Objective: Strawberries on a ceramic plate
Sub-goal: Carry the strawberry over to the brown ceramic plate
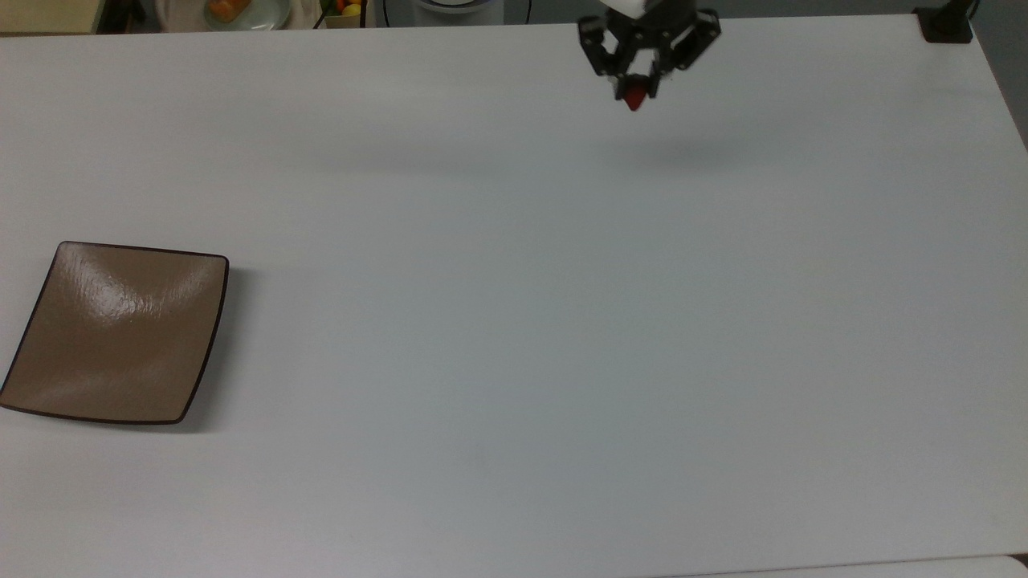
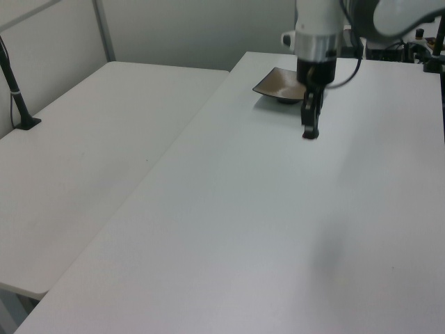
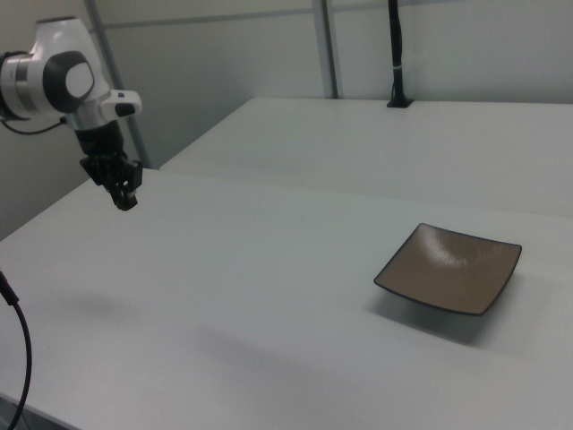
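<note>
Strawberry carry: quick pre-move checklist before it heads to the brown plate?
1. Grip: gripper shut on the strawberry, red tip showing below the fingers. Ok.
2. Height: gripper hangs well above the table, its shadow apart from it. Ok.
3. Plate bare inside, ready to receive. Ok.
4. Path: nothing on the table between gripper and plate in the top view. Ok.
5. Plate fully on the table, near the top view's left edge. Ok.
6. Grip firmness: cannot tell.

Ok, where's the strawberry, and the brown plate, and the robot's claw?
strawberry (image 1: 635, 98), top view, on its red tip hanging below the fingers.
ceramic plate (image 1: 120, 337), top view, on the bare glossy middle.
gripper (image 1: 638, 83), top view, midway between the fingertips, shut on the strawberry.
</note>
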You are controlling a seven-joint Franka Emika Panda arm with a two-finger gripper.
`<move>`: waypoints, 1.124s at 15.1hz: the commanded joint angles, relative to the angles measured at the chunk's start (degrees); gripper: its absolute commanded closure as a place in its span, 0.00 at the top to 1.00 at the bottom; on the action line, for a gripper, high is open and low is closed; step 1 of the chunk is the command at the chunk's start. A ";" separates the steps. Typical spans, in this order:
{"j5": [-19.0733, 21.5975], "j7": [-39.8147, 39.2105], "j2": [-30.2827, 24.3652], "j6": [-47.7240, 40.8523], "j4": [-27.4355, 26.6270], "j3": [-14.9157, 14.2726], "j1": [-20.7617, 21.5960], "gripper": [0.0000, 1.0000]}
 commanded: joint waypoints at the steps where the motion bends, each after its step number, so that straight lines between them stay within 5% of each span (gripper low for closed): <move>1: 2.65 -7.83 -3.86 -3.61 -0.09 -4.10 -0.52 0.14; 11: 2.83 -30.78 -6.76 -9.68 -0.09 -14.03 -5.08 0.14; 17: 2.48 -37.38 -4.75 -3.46 -0.18 -15.71 -12.37 0.14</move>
